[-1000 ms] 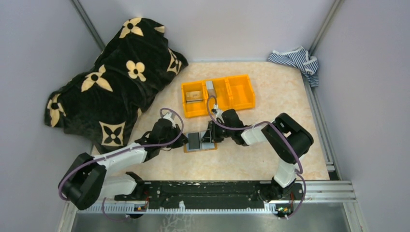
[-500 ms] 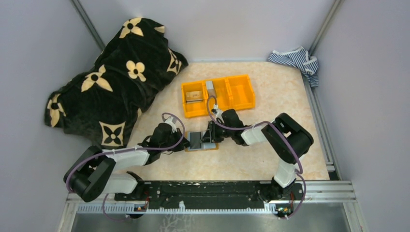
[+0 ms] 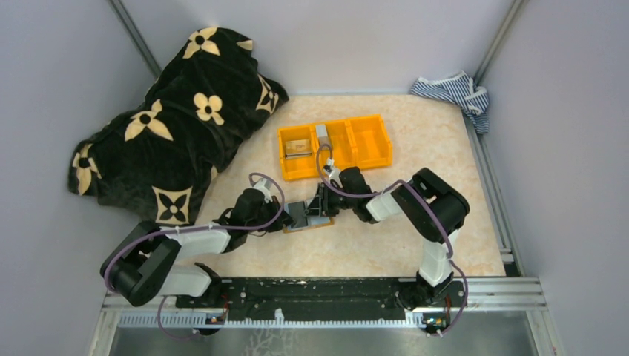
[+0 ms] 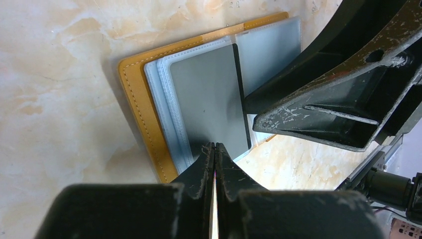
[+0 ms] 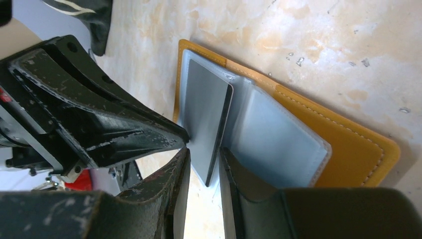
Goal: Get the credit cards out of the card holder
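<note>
Top external view: left end effector (image 3: 286, 219), card holder (image 3: 315, 225) and right end effector (image 3: 320, 206) meet on the worktop (image 3: 445, 148), in front of the orange bin (image 3: 334, 144).
Card holder axis: it lies opened out, tan cover down and clear sleeves (image 5: 278, 134) up. Its long axis runs left to right, from one end effector toward the other.
Left end effector: fingers pressed together with only a hairline between them. The tips touch the near edge of the grey card (image 4: 206, 94). I cannot tell whether that edge is pinched.
Grey card: it is on the holder's left half.
Right end effector: fingers narrowly parted, straddling the card's edge near the fold without clamping it.
</note>
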Action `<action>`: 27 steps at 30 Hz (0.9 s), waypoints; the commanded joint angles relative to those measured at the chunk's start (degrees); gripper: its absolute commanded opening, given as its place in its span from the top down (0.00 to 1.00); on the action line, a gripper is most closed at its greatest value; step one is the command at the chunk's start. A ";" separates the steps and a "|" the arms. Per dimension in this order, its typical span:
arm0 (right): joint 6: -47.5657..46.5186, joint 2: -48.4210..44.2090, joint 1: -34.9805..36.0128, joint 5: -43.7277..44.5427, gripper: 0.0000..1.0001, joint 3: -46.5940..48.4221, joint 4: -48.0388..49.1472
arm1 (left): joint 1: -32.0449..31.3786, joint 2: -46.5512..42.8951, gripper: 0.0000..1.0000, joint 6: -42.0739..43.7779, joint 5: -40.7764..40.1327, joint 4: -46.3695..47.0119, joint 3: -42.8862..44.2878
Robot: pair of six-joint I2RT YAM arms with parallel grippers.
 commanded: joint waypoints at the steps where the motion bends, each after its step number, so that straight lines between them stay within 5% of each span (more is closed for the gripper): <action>1: 2.92 1.23 -0.07 -2.41 0.71 1.33 7.77 | 0.11 2.32 0.94 0.95 -0.41 -2.54 -1.48; 17: 6.92 2.94 -0.07 -7.27 0.71 1.31 14.31 | 0.19 2.51 0.95 1.41 -1.09 -2.24 -2.18; 27: 4.45 3.41 -0.06 -5.98 0.71 -0.49 12.24 | 0.14 -8.56 0.95 2.52 -2.29 -11.00 0.54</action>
